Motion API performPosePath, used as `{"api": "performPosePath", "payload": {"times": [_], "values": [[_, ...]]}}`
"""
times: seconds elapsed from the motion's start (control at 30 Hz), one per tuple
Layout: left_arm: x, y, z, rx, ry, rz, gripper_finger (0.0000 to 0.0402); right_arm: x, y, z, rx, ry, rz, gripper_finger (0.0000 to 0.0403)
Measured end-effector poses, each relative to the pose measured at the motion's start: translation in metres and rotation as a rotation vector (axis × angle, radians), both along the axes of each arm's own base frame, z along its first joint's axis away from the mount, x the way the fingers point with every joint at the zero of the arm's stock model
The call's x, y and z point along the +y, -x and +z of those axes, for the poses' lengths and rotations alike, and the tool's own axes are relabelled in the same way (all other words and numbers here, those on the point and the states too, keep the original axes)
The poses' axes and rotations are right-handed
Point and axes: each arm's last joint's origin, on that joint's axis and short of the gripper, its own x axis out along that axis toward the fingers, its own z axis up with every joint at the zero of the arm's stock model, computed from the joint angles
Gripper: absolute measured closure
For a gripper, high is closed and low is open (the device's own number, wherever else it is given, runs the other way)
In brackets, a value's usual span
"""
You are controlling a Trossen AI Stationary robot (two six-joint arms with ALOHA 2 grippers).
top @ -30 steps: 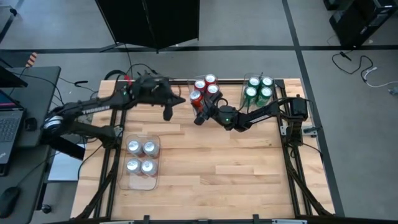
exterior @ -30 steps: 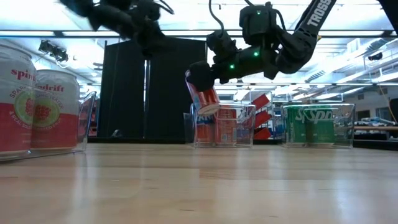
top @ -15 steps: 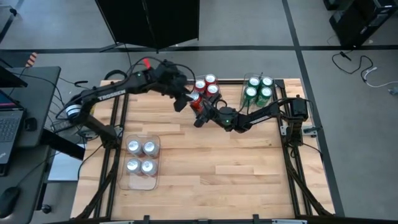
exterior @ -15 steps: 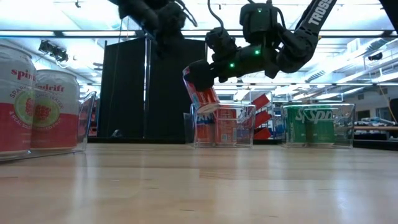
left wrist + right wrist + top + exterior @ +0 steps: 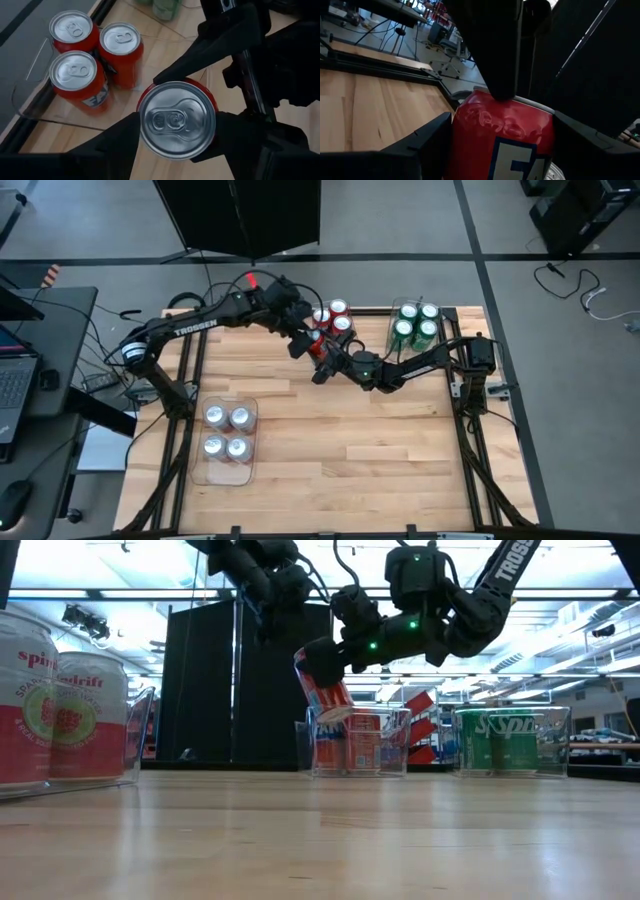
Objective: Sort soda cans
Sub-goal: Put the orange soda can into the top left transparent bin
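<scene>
I've got the right gripper (image 5: 322,660) clamped on the tilted red can (image 5: 325,690), just above the red bin (image 5: 400,745). The left gripper (image 5: 175,132), jaws apart, straddles its top. If the right lets go before the left closes, I'd expect the can to drop into the bin.

Four red cans (image 5: 331,320), one held aloft; four green cans (image 5: 415,321); four silver cans (image 5: 227,431); seemingly three clear bins (image 5: 200,472).

Place: a robotics lab is shown.
Evidence: a wooden worktop (image 5: 330,440) on a metal frame, loose cables (image 5: 585,290) on grey floor, ceiling strip lights (image 5: 560,590), a laptop (image 5: 12,385).
</scene>
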Motion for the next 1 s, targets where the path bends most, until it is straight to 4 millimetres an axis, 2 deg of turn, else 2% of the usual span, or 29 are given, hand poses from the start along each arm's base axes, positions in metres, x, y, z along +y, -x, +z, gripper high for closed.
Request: {"api": "performPosePath", "payload": {"times": [0.57, 1.0], "values": [[0.0048, 0.0036, -0.0056, 0.04, 0.048, 0.022, 0.0142, 0.0007, -0.0006, -0.0009, 0.008, -0.003, 0.03, 0.0116], [0.0038, 0.0058, -0.0017, 0.049, 0.037, 0.013, 0.0142, 0.0008, -0.0006, -0.0002, 0.0, -0.002, 0.031, 0.0116]]}}
